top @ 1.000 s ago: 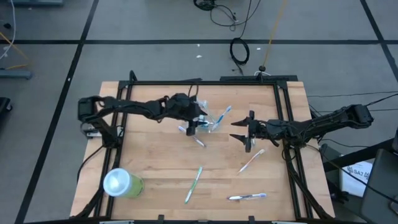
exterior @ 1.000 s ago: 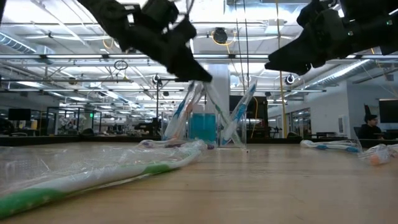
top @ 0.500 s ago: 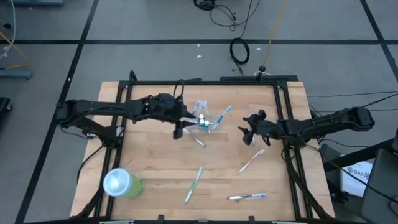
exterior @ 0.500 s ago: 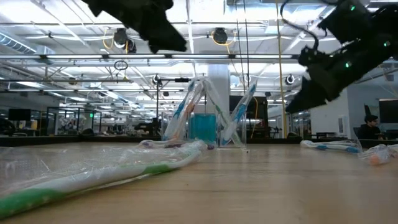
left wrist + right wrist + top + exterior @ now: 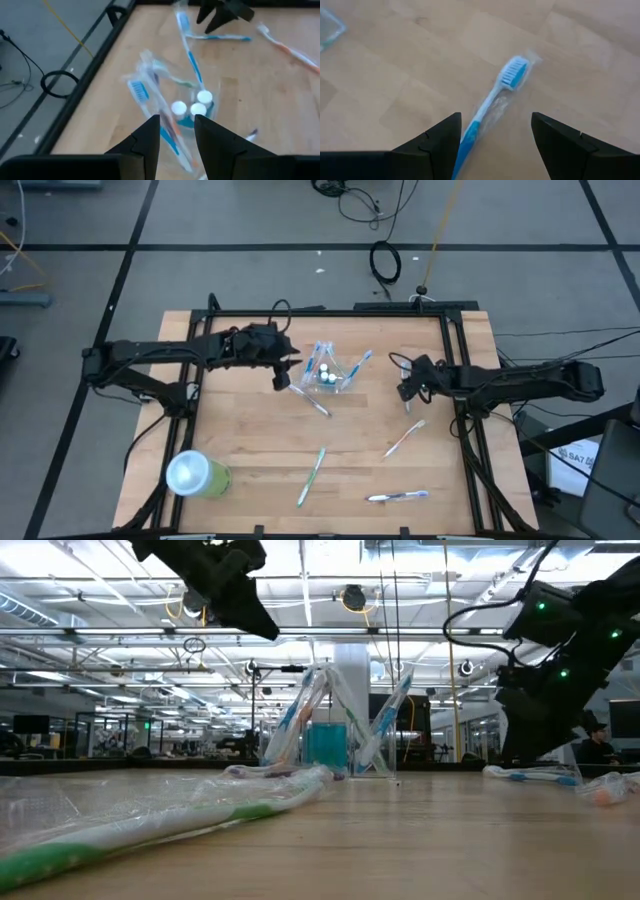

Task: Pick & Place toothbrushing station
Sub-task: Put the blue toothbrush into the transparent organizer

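The clear plastic cup (image 5: 328, 376) stands near the table's (image 5: 250, 450) far edge, packed with toothbrushes and white-capped tubes (image 5: 190, 108). The left gripper (image 5: 176, 131) hovers beside it, jaws narrow and empty — a careless swing could topple the cup. The right gripper (image 5: 492, 132), spread wide, hangs over a blue wrapped toothbrush (image 5: 492, 102) by the right edge; its slick wrapper may slip. No legible writing on the table.

No readable text, label or number on anything on the table
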Available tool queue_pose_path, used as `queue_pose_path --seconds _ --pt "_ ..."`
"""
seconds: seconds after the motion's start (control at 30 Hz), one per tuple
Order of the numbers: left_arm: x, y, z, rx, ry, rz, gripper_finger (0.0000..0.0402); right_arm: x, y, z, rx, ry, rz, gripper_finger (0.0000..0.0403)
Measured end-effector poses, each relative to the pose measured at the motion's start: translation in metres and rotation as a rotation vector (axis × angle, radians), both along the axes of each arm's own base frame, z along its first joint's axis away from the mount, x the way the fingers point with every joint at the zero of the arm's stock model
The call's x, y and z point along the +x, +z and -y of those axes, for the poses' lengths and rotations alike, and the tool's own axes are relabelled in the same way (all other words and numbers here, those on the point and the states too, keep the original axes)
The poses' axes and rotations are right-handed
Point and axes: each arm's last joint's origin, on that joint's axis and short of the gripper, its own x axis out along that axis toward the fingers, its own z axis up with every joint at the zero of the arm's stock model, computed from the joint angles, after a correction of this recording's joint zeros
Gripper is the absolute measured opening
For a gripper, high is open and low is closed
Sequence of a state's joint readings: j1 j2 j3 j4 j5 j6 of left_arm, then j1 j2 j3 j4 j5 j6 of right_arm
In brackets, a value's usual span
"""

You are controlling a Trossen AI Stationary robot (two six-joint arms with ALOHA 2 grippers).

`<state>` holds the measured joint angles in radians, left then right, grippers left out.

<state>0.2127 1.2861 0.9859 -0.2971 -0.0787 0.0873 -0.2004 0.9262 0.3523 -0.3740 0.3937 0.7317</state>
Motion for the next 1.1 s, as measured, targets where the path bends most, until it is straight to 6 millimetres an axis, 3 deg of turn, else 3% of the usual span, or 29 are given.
queue_pose_path --seconds 0.53,1.1 --pt "-0.002 0.006 -0.010 -0.008 -0.034 0.061 0.0127 0.016 -0.023 0.007 0.028 -0.085 -0.057 0.0220" --pt "-0.001 0.003 -0.007 -0.011 -0.041 0.070 0.0127 0.019 -0.027 0.010 -0.015 -0.159 -0.035 0.0039"
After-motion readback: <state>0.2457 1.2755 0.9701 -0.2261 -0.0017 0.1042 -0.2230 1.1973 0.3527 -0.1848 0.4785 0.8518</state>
